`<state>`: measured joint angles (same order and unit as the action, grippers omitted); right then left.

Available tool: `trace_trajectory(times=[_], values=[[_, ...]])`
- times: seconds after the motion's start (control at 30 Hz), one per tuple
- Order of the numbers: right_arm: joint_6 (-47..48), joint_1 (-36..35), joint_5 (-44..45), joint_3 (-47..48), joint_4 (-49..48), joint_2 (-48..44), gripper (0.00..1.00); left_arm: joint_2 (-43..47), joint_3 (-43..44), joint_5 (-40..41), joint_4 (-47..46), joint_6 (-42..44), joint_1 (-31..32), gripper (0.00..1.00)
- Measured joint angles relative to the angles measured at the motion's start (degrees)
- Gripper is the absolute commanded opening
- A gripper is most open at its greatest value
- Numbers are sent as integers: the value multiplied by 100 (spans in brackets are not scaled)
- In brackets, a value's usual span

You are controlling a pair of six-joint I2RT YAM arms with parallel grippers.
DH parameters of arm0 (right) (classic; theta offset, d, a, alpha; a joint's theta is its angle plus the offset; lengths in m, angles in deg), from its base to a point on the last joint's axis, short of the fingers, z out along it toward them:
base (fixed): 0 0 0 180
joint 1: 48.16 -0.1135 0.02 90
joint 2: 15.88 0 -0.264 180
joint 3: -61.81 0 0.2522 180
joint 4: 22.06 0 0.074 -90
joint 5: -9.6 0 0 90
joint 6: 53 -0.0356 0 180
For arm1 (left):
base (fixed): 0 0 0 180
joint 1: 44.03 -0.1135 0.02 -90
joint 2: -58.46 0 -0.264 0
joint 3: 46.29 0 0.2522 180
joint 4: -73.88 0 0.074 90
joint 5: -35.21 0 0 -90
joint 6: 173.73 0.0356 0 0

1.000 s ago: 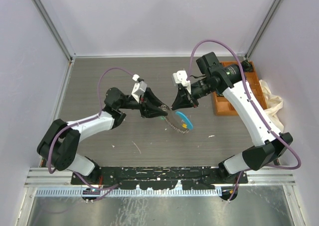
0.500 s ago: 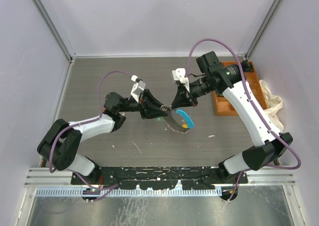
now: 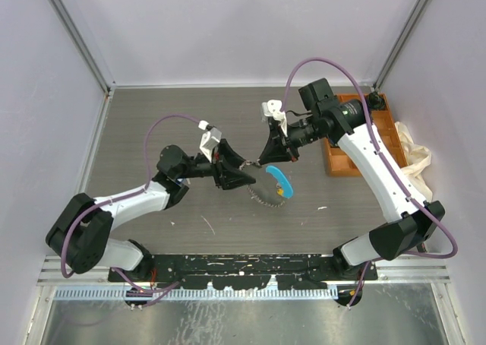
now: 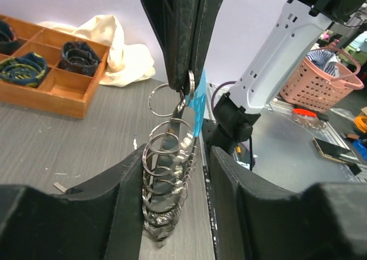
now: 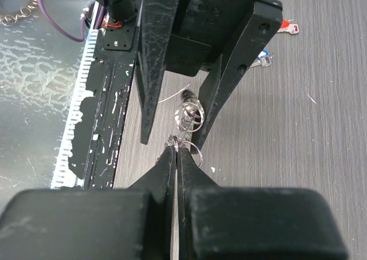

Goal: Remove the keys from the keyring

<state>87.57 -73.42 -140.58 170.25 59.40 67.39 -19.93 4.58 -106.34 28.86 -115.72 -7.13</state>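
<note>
Grey wood-grain table (image 3: 152, 117) spreads beneath both arms, with pale walls around it. Only the right wrist view shows a tiny silver red-headed key (image 5: 288, 26) and a blue-headed key (image 5: 264, 57), which lie loose on the table beyond the left pincer (image 3: 244, 172). The left wrist view shows best that the silvery keyring (image 4: 166, 174) is a run of linked wire rings. The top view alone takes in both arms, with a partitioned orange wooden tray (image 3: 357, 144) behind the right pincer (image 3: 263, 163).

The right pincer is closed tight and pinches a ring at the keyring's upper end. The left pincer stands wide apart, a finger on either side of the rings just below the right pincer's tips. Whether those fingers touch the rings I cannot tell. A light-blue curved plastic piece (image 4: 199, 102) hangs on the keyring just beside the right pincer's tips.
</note>
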Motion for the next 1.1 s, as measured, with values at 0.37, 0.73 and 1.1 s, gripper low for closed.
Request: trace_trajectory(times=[0.37,0.73,1.1], values=[[2,13,-59,-83,2,-2,1,-264,216,-201,317,212,136,26],[-256,20,136,-98,-116,-33,17,-35,337,107,1261,308,173,0],[-1351,280,1093,-11,-1110,-87,90,654,439,2004,3515,-879,199,0]])
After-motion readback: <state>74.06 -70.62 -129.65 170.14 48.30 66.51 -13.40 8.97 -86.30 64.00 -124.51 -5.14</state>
